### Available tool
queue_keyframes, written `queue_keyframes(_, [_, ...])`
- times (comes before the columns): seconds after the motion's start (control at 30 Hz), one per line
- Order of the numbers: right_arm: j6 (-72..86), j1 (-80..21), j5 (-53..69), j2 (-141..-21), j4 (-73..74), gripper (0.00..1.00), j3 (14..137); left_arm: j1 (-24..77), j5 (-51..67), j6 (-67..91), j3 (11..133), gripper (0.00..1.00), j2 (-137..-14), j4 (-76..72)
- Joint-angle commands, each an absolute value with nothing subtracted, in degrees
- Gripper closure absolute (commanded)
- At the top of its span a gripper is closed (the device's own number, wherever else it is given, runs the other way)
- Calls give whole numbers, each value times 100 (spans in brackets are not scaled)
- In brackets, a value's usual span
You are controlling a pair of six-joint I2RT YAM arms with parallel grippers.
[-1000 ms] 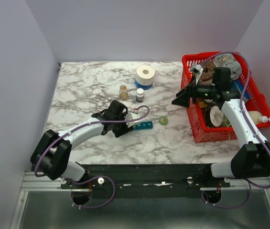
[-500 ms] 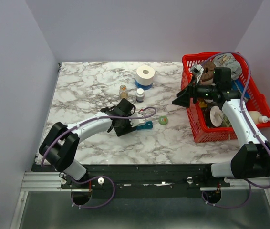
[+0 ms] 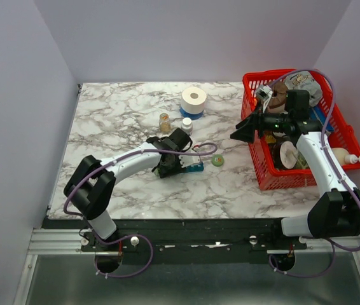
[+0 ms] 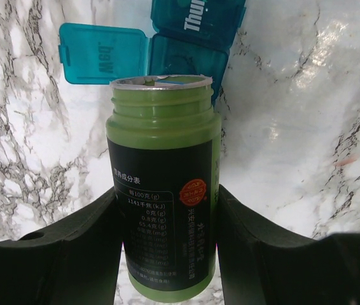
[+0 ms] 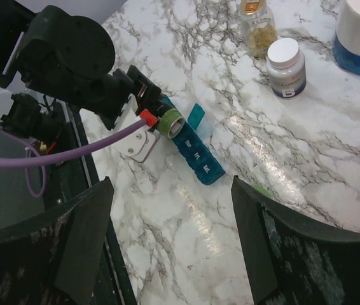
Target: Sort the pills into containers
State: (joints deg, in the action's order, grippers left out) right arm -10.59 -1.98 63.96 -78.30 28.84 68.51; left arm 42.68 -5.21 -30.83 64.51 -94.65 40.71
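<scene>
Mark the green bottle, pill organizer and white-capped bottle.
green bottle (image 4: 164, 190): left wrist view, on its black label.
pill organizer (image 5: 198, 155): right wrist view, on a middle compartment.
white-capped bottle (image 5: 284, 53): right wrist view, on its cap.

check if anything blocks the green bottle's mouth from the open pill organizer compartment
Nothing visible does: the left claw holds the green bottle with its mouth beside the organizer's open compartment, lid flipped aside.
</scene>
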Motion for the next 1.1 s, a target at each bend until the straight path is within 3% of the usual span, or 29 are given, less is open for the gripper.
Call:
queue_keyframes(0.0, [-1169, -123, 6600, -7717, 2971, 16, 6970, 4394, -1036, -3059, 6680, 100, -9589, 4509])
queue_keyframes(1.07, [-1160, -35, 6732, -7682, 2979, 16, 6961, 4992, -2232, -3296, 7461, 100, -10318, 5256])
